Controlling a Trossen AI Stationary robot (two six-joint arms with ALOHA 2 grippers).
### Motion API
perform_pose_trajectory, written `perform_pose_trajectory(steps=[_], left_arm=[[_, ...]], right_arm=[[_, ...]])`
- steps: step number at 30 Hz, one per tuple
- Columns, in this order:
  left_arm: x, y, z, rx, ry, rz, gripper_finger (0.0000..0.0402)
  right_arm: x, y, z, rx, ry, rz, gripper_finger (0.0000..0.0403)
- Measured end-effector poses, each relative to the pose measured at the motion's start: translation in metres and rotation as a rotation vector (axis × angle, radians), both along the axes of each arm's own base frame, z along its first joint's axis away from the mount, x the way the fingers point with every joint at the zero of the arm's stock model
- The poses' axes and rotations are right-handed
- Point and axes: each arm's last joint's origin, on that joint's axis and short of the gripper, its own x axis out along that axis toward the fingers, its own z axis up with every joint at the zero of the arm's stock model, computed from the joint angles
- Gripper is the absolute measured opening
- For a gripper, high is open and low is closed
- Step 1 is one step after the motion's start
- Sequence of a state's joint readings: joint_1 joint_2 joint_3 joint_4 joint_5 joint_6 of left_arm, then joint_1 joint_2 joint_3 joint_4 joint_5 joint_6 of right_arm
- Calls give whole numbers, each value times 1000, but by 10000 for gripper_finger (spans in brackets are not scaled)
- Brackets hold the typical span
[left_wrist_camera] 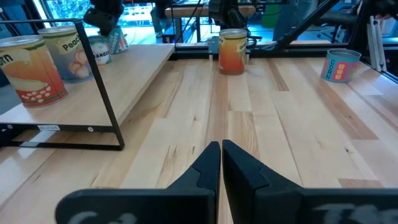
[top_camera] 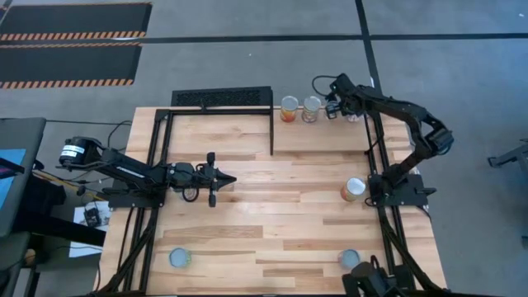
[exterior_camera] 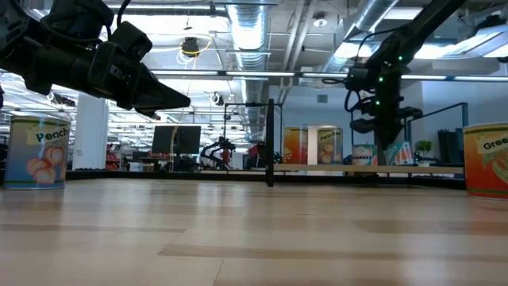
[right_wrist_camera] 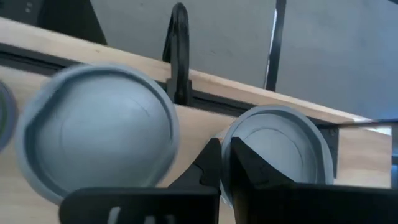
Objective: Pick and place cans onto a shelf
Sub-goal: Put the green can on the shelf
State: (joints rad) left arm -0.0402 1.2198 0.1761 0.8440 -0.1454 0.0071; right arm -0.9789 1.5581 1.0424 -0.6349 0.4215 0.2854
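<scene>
Along the far edge, the shelf (top_camera: 326, 132) already carries several cans – two stand plain in the high view, one with an orange label (top_camera: 289, 108) and one just right of it (top_camera: 311, 109), and the right wrist view shows round grey tops directly under the right gripper (top_camera: 332, 108), so more sit there than the high view lets me count. The right gripper hovers over that far row with its fingers pressed together and empty, which suggests a can has just been set down

Three cans are left on the table: one at the right edge (top_camera: 353, 189), one near-left (top_camera: 180, 258) and one near-right (top_camera: 350, 259). The left gripper (top_camera: 229, 179) hangs above the middle of the table, jaws clenched on nothing – it waits. By my reckoning the job is over halfway, with those three to fetch
</scene>
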Motion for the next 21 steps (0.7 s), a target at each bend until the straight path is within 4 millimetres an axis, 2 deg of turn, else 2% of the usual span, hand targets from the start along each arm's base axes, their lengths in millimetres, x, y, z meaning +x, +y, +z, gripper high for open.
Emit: perform_pose_trajectory(steps=[21], left_arm=[[0,0,0,7,0,-1,8]], right_arm=[[1,0,3,-23,-17,7,77]])
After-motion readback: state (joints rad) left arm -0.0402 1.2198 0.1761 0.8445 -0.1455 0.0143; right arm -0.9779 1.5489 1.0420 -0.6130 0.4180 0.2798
